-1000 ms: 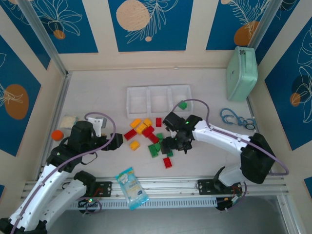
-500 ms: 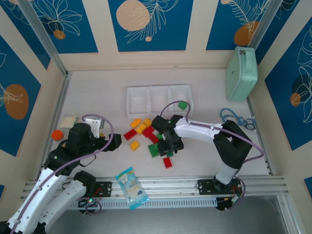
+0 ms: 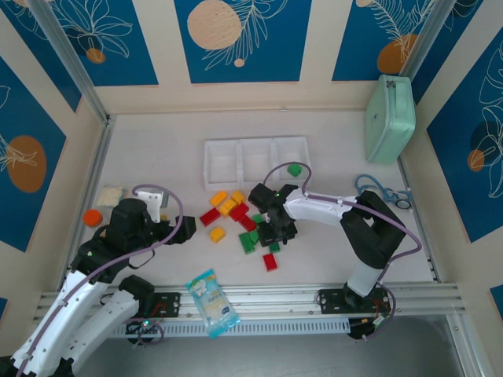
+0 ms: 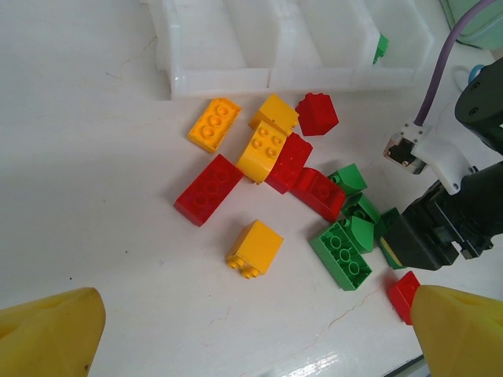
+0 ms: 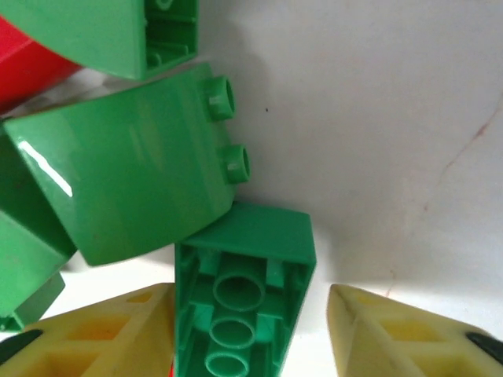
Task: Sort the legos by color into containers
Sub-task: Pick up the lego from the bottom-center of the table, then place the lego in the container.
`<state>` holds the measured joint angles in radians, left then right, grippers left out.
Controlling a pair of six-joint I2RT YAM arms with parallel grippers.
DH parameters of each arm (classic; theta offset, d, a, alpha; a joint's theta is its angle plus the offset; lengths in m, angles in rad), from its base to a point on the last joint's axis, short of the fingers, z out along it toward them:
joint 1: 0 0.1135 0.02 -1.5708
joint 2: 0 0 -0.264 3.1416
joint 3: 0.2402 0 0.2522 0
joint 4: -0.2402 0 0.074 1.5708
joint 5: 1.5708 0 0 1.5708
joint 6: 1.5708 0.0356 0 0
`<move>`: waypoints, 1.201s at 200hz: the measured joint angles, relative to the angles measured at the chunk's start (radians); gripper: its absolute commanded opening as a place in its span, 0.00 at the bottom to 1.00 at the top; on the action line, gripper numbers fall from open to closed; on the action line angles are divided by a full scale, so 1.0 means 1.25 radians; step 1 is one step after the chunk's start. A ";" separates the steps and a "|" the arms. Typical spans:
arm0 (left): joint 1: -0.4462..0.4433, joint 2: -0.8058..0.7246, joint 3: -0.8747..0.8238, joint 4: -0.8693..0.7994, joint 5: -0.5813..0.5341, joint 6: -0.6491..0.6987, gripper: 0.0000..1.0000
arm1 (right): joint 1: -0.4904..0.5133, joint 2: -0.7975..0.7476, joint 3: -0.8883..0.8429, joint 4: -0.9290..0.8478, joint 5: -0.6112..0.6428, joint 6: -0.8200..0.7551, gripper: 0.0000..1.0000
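- Green plastic dominated the right wrist view: one green brick [image 5: 240, 306] lay studs-down between the right gripper [image 5: 250, 314], whose fingers stood apart around it. One finger was against it and a gap showed on the other side. The top view partly hid this brick under the gripper [image 3: 275, 232].
- The left wrist view separated the legos best. They lay on the table just near of the tray [image 4: 220, 78], between the two arms.
- I counted four yellow-orange bricks [image 4: 255, 247] and five red bricks [image 4: 204, 188]. The green ones seemed to number about five, but the cluster beside the right gripper was too tangled to be sure.
- One green piece [image 3: 294, 169] sat in the right one of the tray's three compartments.
- The left gripper [image 3: 185, 228] hovered left of the pile, jaws wide and holding nothing.
- Compared with a second before, the right arm had folded in leftward and its fingers had narrowed. The left arm had barely shifted.
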<state>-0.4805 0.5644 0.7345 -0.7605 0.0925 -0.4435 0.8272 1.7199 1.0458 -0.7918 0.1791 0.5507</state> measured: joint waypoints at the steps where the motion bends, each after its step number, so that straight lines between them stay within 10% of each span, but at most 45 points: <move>1: 0.000 0.000 0.000 0.000 0.000 0.000 0.99 | 0.000 0.001 0.000 0.001 0.000 -0.001 0.48; 88: -0.006 -0.010 0.000 0.001 0.001 0.000 0.99 | -0.035 -0.027 -0.003 0.008 0.020 -0.021 0.33; 162: -0.007 -0.016 0.000 0.011 0.021 0.000 0.99 | -0.279 -0.150 0.202 0.002 -0.005 -0.135 0.30; 240: -0.013 -0.010 -0.006 0.022 0.075 0.006 0.99 | -0.473 0.158 0.486 0.080 -0.114 -0.274 0.29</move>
<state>-0.4961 0.5518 0.7273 -0.7326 0.1860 -0.4358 0.2363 1.9179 1.6535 -0.6914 0.0372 0.2077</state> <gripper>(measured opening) 0.994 0.304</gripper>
